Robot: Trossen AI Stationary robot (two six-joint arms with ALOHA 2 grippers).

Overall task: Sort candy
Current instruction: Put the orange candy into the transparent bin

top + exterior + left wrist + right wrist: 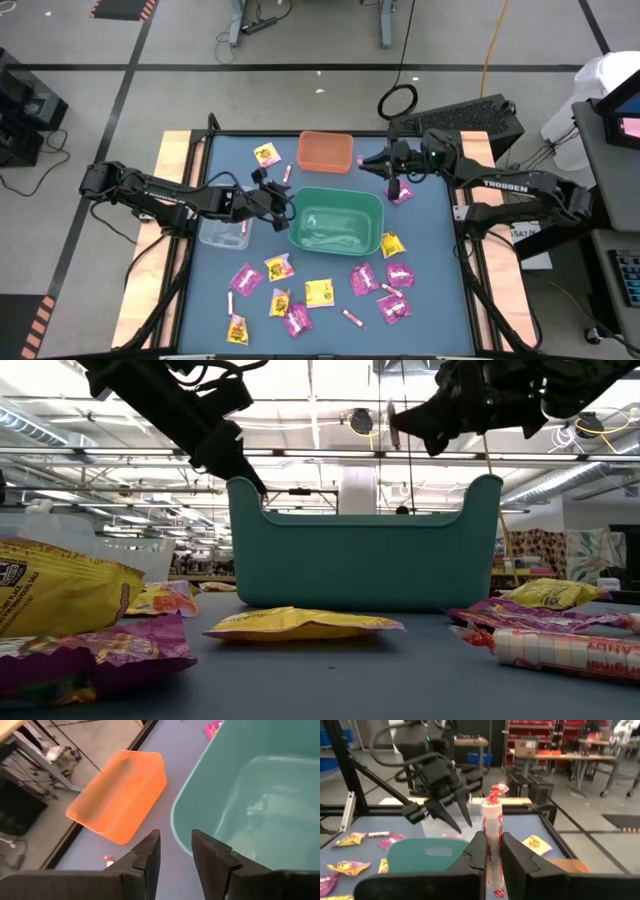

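My two arms are black and jointed, with loose black cables; the right arm (520,185) has white TROSSEN lettering, and my fingers (147,857) are matte black wedges.

Overhead camera is looking straight down, low camera is sighting level across the tabletop, both sharing the green bin (337,221).

Industrial lab or workshop, bare concrete floor (180,40) with taped lines, exposed ceiling beams (330,455) and hanging lights, red parts shelves (532,732), workbenches (570,756), cables on the floor, robot table (335,315) in the middle
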